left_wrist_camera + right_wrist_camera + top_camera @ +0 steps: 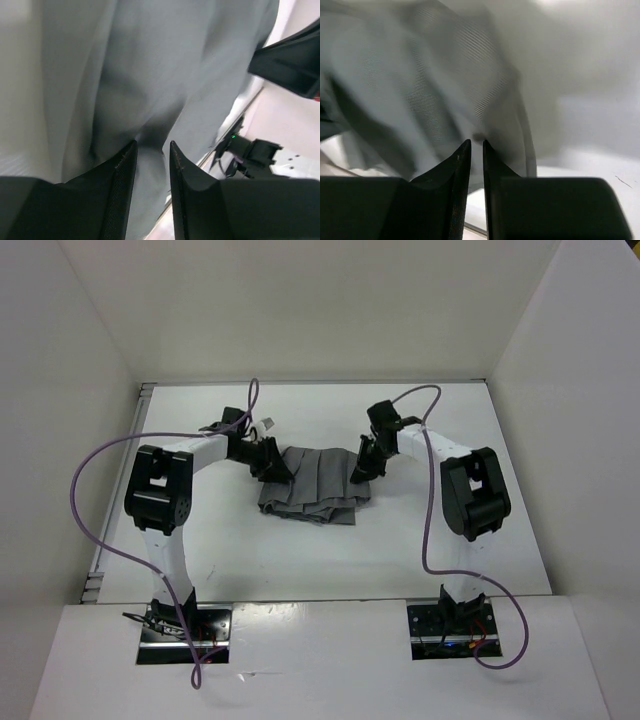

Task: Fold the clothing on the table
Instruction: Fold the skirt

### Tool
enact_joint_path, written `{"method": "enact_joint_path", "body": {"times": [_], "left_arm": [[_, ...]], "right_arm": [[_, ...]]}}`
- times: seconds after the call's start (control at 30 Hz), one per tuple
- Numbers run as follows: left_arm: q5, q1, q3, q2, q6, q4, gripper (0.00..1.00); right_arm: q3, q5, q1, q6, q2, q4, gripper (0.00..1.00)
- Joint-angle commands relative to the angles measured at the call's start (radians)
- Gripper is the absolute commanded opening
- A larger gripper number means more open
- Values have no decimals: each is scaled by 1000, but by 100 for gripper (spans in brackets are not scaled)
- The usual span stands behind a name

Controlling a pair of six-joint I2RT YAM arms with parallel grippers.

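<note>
I am pinching thin folds of the clothing [312, 483] at its left and right sides with my left gripper [153, 146] and right gripper [476, 143] — it is lying mid-table [200, 560] — readying it for a fold.

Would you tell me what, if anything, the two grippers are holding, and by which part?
The clothing: the left gripper pinches its left side, and the right gripper appears to pinch its right side.
</note>
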Motion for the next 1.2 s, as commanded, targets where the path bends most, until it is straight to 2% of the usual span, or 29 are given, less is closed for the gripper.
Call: {"method": "enact_joint_path", "body": {"times": [0.0,0.23,0.33,0.4,0.5,0.53,0.6,0.8,0.83,0.93,1.17], "left_arm": [[-24,-4,-37,-58,81,-42,39],[-137,-24,-78,-58,152,-119,39],[-78,-24,-78,-76,192,-148,41],[2,-24,-66,-177,192,-139,52],[-7,-4,-34,-329,169,-96,75],[-19,6,-17,-355,160,-96,77],[-45,16,-3,-402,160,-96,80],[-64,25,-142,-468,180,-96,80],[-77,25,-203,-481,180,-85,80],[-77,59,-262,-535,161,-65,80],[-77,105,-414,-627,34,41,80]], "right_arm": [[-116,0,13,0,-56,9,20],[-233,69,13,20,-130,-61,20],[-198,121,13,20,-190,-138,20],[-135,173,22,20,-266,-193,20],[-71,219,22,9,-353,-216,33],[-71,234,13,9,-371,-216,39],[-71,244,13,9,-418,-198,43],[-247,155,13,55,-530,-69,55],[-274,134,13,90,-570,-49,55],[-461,68,13,203,-675,61,59],[-540,187,34,300,-904,84,65]]}}
